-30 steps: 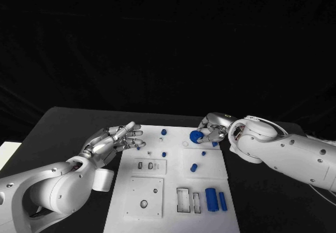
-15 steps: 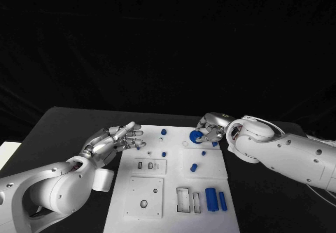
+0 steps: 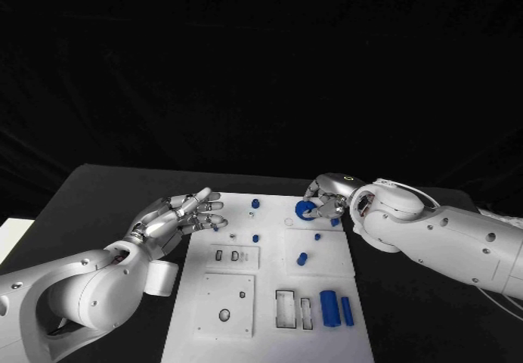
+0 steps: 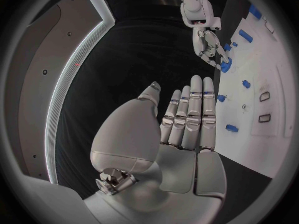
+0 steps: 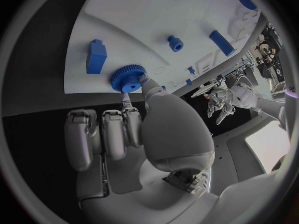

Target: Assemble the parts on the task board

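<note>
The white task board [image 3: 327, 276] lies in the middle of the black table. My right hand [image 3: 325, 203] pinches a blue gear [image 3: 306, 210] just above the board's far right part; the right wrist view shows the gear [image 5: 127, 78] at the fingertips, near a blue block [image 5: 96, 56]. My left hand [image 3: 180, 215] hovers by the board's far left corner, fingers straight and apart, holding nothing. Small blue pegs [image 3: 255, 204] [image 3: 302, 260] stand on the board. Two long blue cylinders [image 3: 329, 310] lie at its near right.
A white cylinder [image 3: 162, 278] is part of my left arm, just left of the board. Rectangular and round recesses [image 3: 224, 317] mark the board's near half. Black table runs along both sides of the board.
My right hand has hardly moved, with the gear still pinched. The left hand has hardly moved.
</note>
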`<state>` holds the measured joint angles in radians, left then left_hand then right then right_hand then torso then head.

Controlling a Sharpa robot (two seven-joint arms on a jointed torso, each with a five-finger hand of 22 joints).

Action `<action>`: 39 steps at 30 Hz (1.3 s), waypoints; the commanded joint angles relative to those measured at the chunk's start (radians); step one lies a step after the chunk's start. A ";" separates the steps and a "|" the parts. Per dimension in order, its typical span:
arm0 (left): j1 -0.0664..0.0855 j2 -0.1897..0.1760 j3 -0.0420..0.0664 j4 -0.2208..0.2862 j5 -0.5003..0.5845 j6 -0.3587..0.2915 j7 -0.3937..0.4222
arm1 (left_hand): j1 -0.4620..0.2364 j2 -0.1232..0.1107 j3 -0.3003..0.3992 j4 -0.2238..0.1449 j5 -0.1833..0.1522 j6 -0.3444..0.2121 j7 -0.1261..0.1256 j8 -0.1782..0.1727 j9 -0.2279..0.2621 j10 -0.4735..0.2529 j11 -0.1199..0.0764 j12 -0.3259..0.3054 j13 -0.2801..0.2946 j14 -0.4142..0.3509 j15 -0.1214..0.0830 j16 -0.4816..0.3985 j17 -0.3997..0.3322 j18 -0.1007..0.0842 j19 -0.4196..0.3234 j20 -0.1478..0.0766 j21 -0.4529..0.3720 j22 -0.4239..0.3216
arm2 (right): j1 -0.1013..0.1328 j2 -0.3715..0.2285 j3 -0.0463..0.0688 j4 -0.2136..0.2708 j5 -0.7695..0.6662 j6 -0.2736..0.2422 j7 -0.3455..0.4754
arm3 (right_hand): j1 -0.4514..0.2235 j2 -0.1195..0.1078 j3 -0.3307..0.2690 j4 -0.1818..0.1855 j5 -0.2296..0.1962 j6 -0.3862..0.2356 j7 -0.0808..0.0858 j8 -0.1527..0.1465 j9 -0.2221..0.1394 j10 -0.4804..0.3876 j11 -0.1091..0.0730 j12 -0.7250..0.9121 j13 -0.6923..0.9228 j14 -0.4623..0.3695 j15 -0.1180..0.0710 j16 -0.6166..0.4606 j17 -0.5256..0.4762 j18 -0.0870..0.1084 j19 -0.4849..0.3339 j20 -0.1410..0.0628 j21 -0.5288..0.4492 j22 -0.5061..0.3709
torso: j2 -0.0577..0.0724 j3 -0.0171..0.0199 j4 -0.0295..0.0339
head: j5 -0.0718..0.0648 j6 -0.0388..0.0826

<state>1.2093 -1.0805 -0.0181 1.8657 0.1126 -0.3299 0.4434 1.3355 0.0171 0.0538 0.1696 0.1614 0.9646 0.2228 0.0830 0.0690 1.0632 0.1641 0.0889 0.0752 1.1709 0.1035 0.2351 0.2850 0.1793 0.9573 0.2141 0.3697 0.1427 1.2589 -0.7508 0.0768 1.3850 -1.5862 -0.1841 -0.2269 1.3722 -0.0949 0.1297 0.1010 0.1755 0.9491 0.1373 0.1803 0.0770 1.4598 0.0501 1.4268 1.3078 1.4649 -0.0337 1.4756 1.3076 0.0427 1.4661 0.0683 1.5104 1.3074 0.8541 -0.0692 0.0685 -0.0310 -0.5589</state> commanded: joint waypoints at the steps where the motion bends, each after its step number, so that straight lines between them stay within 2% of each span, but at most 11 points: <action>1: 0.001 0.001 0.001 0.000 0.001 0.025 0.004 | 0.008 -0.002 0.000 -0.008 -0.001 -0.001 0.006 -0.004 -0.001 -0.008 0.002 -0.003 -0.001 -0.005 0.001 -0.006 0.002 0.002 -0.005 -0.002 -0.004 -0.002 | -0.008 -0.001 -0.004 -0.003 -0.042 0.018 -0.008 | 0.016 0.001 0.007 -0.015 0.000 0.013 0.000 0.005 0.002 0.031 -0.002 0.007 0.147 0.069 0.004 0.007 0.063 -0.017 0.067 0.006 0.006 0.141 | 0.000 -0.0001 -0.0005 | 0.000 -0.002; 7: 0.001 0.002 0.001 -0.001 0.001 0.026 0.004 | 0.008 -0.001 0.000 -0.008 -0.001 -0.001 0.006 -0.004 -0.001 -0.008 0.002 -0.004 -0.001 -0.006 0.001 -0.007 0.002 0.002 -0.006 -0.001 -0.005 -0.002 | -0.011 -0.002 -0.004 0.004 -0.054 -0.024 0.012 | 0.058 0.032 0.056 -0.050 -0.013 0.070 -0.014 0.032 0.012 0.047 -0.014 0.033 0.171 0.071 -0.005 0.013 0.075 -0.020 0.071 0.001 0.013 0.155 | 0.000 -0.0003 -0.0011 | 0.000 -0.002; 13: 0.001 0.003 0.001 -0.002 0.001 0.027 0.004 | 0.007 -0.001 0.000 -0.008 -0.001 -0.001 0.006 -0.004 -0.001 -0.008 0.002 -0.004 -0.001 -0.006 0.001 -0.008 0.002 0.002 -0.006 -0.001 -0.005 -0.002 | -0.014 -0.001 -0.004 0.017 -0.050 -0.087 0.041 | 0.047 0.047 0.085 -0.058 0.007 0.108 -0.029 0.044 0.020 0.056 -0.027 0.047 0.185 0.073 -0.015 0.017 0.084 -0.022 0.074 -0.009 0.017 0.164 | 0.000 0.0003 0.0009 | -0.002 -0.001; 18: 0.001 0.003 0.001 -0.002 0.001 0.028 0.004 | 0.007 -0.001 0.000 -0.009 -0.001 -0.001 0.006 -0.005 -0.001 -0.009 0.002 -0.004 -0.001 -0.006 0.001 -0.008 0.002 0.002 -0.006 -0.001 -0.005 -0.002 | -0.015 0.001 -0.004 0.034 -0.023 -0.139 0.061 | 0.012 0.045 0.092 -0.048 0.018 0.114 -0.033 0.041 0.021 0.057 -0.030 0.047 0.186 0.074 -0.019 0.019 0.091 -0.023 0.075 -0.014 0.019 0.169 | 0.000 -0.0005 0.0004 | -0.001 0.000; 23: 0.001 0.003 0.001 -0.001 0.001 0.028 0.004 | 0.007 -0.001 0.000 -0.009 -0.001 -0.001 0.006 -0.005 -0.001 -0.009 0.002 -0.004 -0.001 -0.006 0.001 -0.008 0.002 0.002 -0.006 -0.001 -0.005 -0.002 | -0.014 0.004 -0.004 0.066 -0.013 -0.163 0.060 | 0.001 0.043 0.094 -0.046 0.022 0.114 -0.034 0.038 0.021 0.057 -0.031 0.047 0.186 0.074 -0.020 0.020 0.093 -0.023 0.075 -0.016 0.019 0.169 | 0.000 -0.0006 -0.0004 | 0.003 0.003; 33: 0.001 0.003 0.001 0.002 0.001 0.028 0.003 | 0.007 0.000 0.000 -0.009 -0.001 -0.001 0.006 -0.005 -0.001 -0.009 0.002 -0.005 -0.001 -0.007 0.002 -0.009 0.002 0.002 -0.007 -0.001 -0.006 -0.003 | -0.008 0.051 -0.004 0.128 -0.045 -0.187 0.034 | -0.011 0.040 0.098 -0.043 0.024 0.110 -0.033 0.033 0.020 0.055 -0.030 0.042 0.184 0.074 -0.020 0.020 0.093 -0.023 0.075 -0.017 0.019 0.169 | 0.000 -0.0015 0.0032 | 0.016 0.003; 36: 0.001 0.003 0.001 0.002 0.001 0.028 0.003 | 0.007 0.000 0.000 -0.009 -0.001 -0.001 0.006 -0.005 -0.001 -0.009 0.002 -0.005 -0.001 -0.007 0.002 -0.009 0.002 0.002 -0.007 -0.001 -0.006 -0.003 | -0.006 0.078 -0.004 0.130 -0.052 -0.188 0.030 | -0.011 0.040 0.098 -0.043 0.024 0.110 -0.033 0.033 0.020 0.055 -0.030 0.042 0.184 0.074 -0.020 0.020 0.093 -0.023 0.075 -0.017 0.019 0.169 | 0.000 -0.0022 0.0010 | 0.021 0.002; 39: 0.001 0.004 0.001 0.003 0.001 0.028 0.003 | 0.007 0.000 0.000 -0.009 -0.001 -0.001 0.006 -0.005 -0.001 -0.009 0.002 -0.005 -0.001 -0.007 0.002 -0.009 0.002 0.002 -0.007 -0.001 -0.006 -0.003 | -0.005 0.108 -0.005 0.120 -0.057 -0.186 0.027 | -0.013 0.041 0.099 -0.042 0.025 0.110 -0.033 0.032 0.020 0.055 -0.030 0.042 0.184 0.074 -0.020 0.020 0.093 -0.023 0.075 -0.017 0.018 0.168 | 0.001 -0.0019 0.0016 | 0.023 0.003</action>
<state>1.2093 -1.0791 -0.0183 1.8653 0.1126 -0.3243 0.4411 1.3355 0.0171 0.0537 0.1641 0.1614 0.9646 0.2228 0.0830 0.0690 1.0596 0.1677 0.0889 0.0752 1.1709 0.1035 0.2313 0.2859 0.1792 0.9574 0.2141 0.3697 0.1417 1.2538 -0.6512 0.0724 1.5101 -1.6173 -0.3543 -0.1885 1.3642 -0.0541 0.2252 0.0550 0.1935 1.0078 0.1322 0.2017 0.0771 1.4651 0.0269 1.4693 1.3074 1.4647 -0.0485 1.4931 1.3081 0.0292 1.4662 0.0608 1.5257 1.3078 0.8542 -0.0709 0.0699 -0.0099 -0.5565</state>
